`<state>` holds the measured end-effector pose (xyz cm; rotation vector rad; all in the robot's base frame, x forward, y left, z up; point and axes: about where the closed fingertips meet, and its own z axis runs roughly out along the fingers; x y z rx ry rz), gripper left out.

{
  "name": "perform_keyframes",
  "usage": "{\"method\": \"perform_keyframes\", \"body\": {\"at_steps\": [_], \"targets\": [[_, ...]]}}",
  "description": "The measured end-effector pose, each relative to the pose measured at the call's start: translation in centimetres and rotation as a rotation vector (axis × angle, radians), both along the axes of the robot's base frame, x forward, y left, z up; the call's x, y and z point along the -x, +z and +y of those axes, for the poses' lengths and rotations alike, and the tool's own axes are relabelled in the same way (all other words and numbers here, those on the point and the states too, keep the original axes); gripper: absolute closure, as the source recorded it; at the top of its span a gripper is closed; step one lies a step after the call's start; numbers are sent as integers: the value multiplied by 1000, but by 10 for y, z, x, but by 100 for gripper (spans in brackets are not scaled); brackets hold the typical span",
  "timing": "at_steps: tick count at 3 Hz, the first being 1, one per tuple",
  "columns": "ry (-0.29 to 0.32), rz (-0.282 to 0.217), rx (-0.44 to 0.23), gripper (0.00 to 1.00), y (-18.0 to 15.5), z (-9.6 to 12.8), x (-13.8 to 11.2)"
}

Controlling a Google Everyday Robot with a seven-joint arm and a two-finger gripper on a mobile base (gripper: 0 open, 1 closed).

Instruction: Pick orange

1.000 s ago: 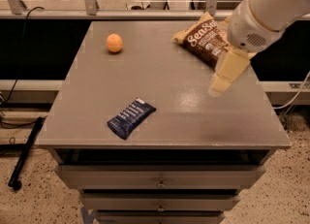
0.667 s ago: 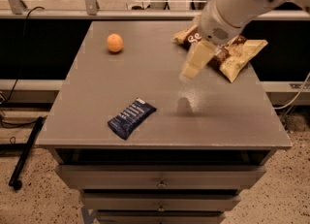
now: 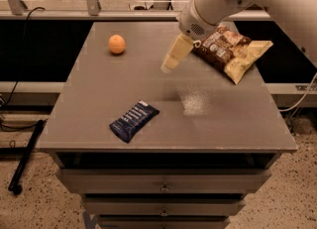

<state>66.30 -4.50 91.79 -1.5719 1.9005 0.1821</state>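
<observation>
The orange [image 3: 117,44] is a small round fruit lying on the grey table top [image 3: 99,99] near its far left corner. My gripper [image 3: 171,60] hangs above the middle of the table, at the end of the white arm coming in from the upper right. It is to the right of the orange and apart from it, with nothing between them.
A brown snack bag [image 3: 232,49] lies at the far right of the table, just behind the arm. A dark blue snack packet [image 3: 133,120] lies near the front left. The table has drawers [image 3: 163,186] below its front edge. A rail and cables run behind it.
The arm has swung left across the table, from in front of the brown bag toward the middle. The gripper is now closer to the orange. The objects have not moved.
</observation>
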Motion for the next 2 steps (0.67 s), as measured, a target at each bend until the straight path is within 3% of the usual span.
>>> {"method": "perform_keyframes", "body": {"at_steps": [1,2], "targets": [[20,-17,-70,0,-4,24,-19],[55,-30,-168,0,-19,69,-57]]}}
